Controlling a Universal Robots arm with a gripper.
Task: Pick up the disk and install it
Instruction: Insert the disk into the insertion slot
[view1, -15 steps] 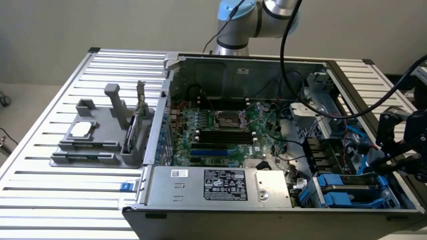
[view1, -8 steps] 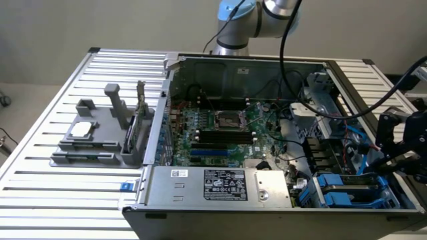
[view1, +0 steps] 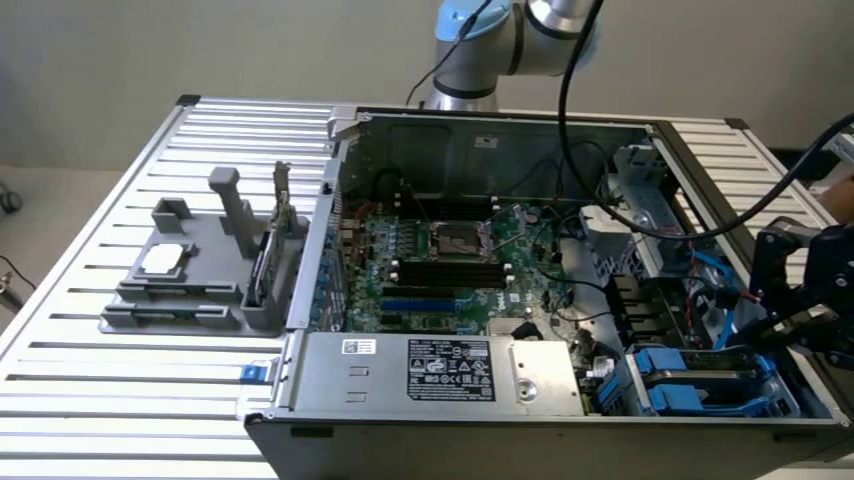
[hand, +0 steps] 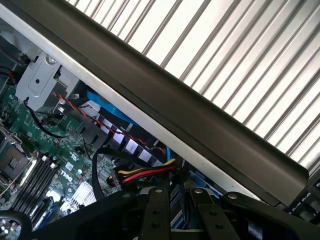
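Disk (view1: 687, 392), in its blue plastic carrier, lies low in the drive bay at the front corner of the open computer case (view1: 534, 425), on the exterior view's right, just beside the large grey power-supply box (view1: 441, 375). Its label cannot be made out. The gripper (view1: 781, 325) hangs over the case wall on that side, close above the bay and near the disk; contact between the two cannot be confirmed. Whether the pincer is spread, pressed together or pinching anything cannot be told from either view. In the wrist view the gripper (hand: 175, 197) looks down past the dark case wall (hand: 175, 115) toward a bundle of red, yellow and black wires (hand: 145, 174), with the green motherboard (hand: 30, 150) beyond. In the exterior view the motherboard (view1: 441, 250) fills the middle of the case floor, and black cables (view1: 574, 120) drop from the robot arm (view1: 507, 40) across the case. The case rests on a slatted metal table (view1: 120, 400). A grey fixture (view1: 187, 290) stands on the table right beside the case, toward the exterior view's left, with a small square silver chip (view1: 163, 258) on it.
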